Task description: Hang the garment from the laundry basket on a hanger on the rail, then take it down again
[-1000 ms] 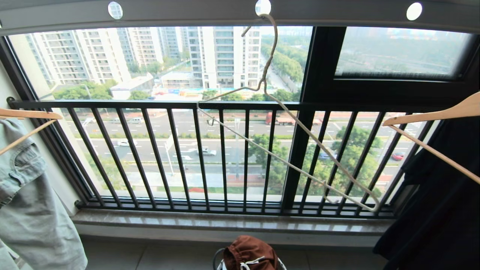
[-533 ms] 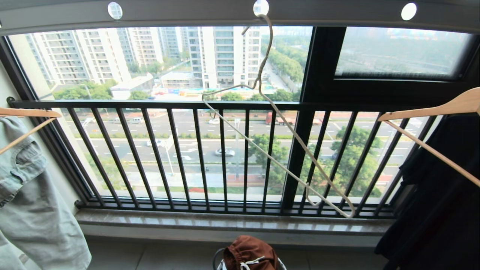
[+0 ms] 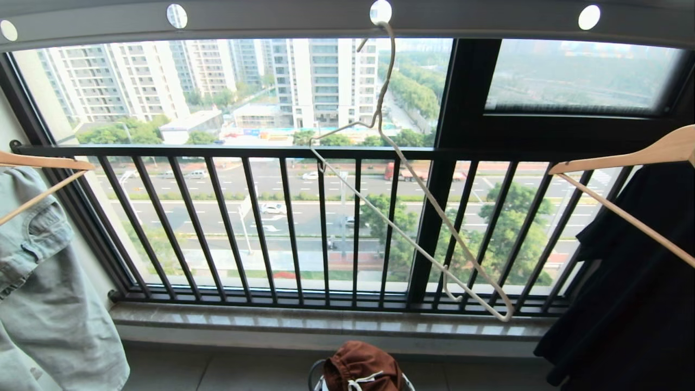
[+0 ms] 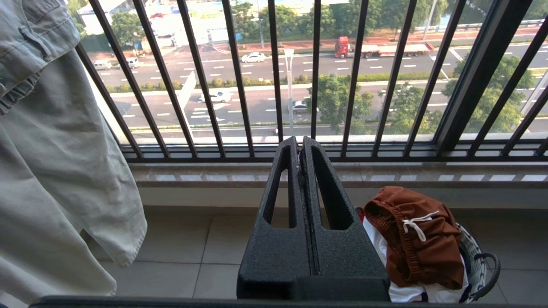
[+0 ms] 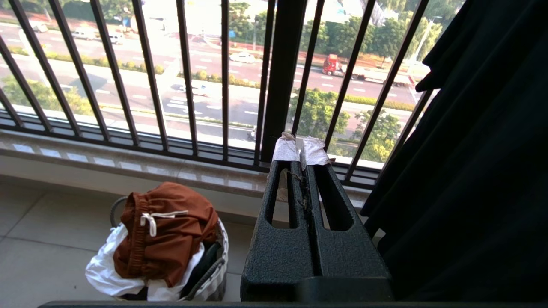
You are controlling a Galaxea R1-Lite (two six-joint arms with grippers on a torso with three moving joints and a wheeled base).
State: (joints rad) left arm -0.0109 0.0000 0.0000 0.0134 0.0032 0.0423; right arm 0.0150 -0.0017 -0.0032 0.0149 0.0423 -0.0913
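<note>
The rust-brown garment (image 3: 358,364) lies bunched on top of the laundry basket (image 3: 314,376) on the floor below the window. The cream wire hanger (image 3: 380,117) hangs tilted from a hole in the grey rail (image 3: 271,19), with nothing on it. Neither gripper shows in the head view. My left gripper (image 4: 299,141) is shut and empty, up in the air to the left of the garment (image 4: 417,239) and basket (image 4: 481,265). My right gripper (image 5: 301,149), with white-taped tips, is shut and empty to the right of the garment (image 5: 167,231) and basket (image 5: 216,269).
A pale denim garment (image 3: 43,304) hangs on a wooden hanger (image 3: 43,163) at the left. On the right, a black garment (image 3: 624,304) hangs on another wooden hanger (image 3: 640,157). The black railing (image 3: 326,217) and a stone sill (image 3: 326,320) close the front.
The wire hanger has swung on its hook: its low right end moved left and its left end moved right. The garment and basket have stayed put.
</note>
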